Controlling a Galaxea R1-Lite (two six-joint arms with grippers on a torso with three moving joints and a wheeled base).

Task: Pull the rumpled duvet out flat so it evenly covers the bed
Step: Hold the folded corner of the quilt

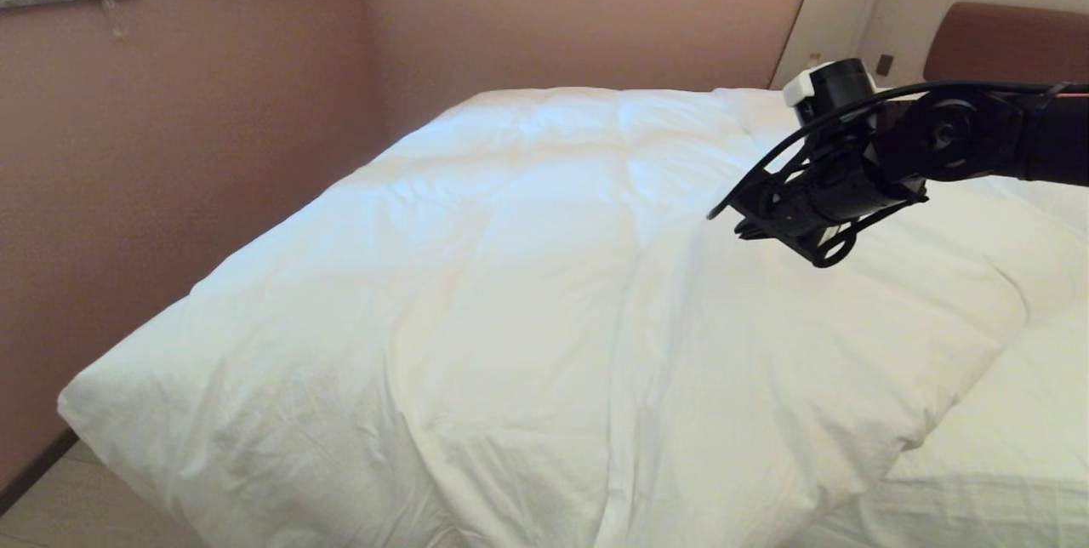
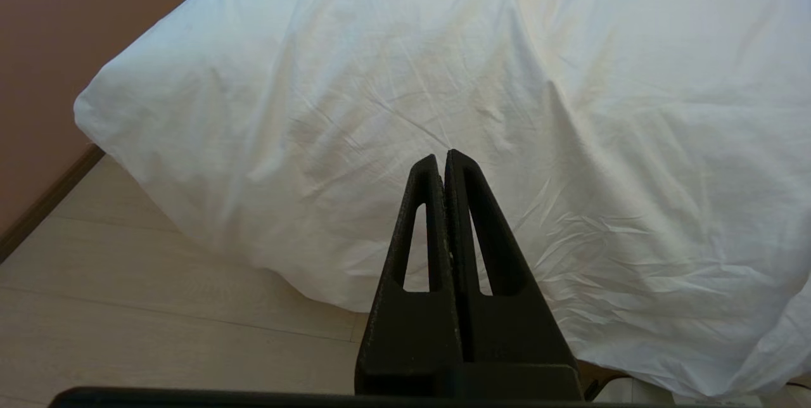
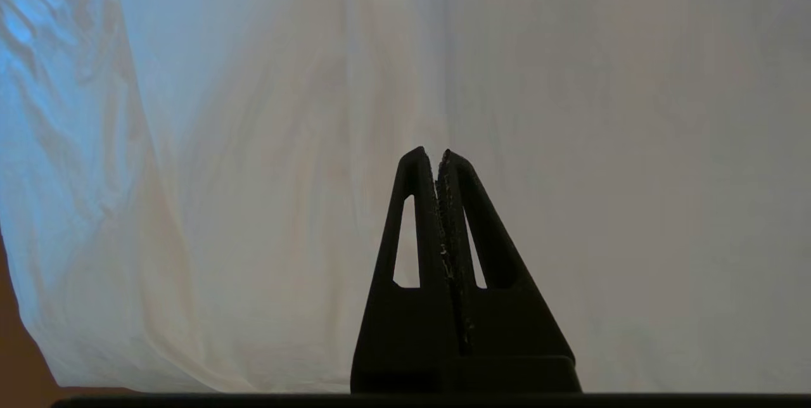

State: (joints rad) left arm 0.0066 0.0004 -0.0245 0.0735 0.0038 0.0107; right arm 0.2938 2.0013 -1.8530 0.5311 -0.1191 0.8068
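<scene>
Where pink walls [image 1: 213,148] corner the bed [image 1: 1004,446], puffy duvet [image 1: 510,293] beneath pressed-together, empty right claw [image 1: 723,209].

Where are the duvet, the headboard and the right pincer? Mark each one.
duvet [image 1: 510,276]: head view, on its broad middle, puffy top.
headboard [image 1: 1004,42]: head view, on the brown padded panel at far right.
right pincer [image 3: 437,156]: right wrist view, at the shut fingertips, above the duvet.
</scene>
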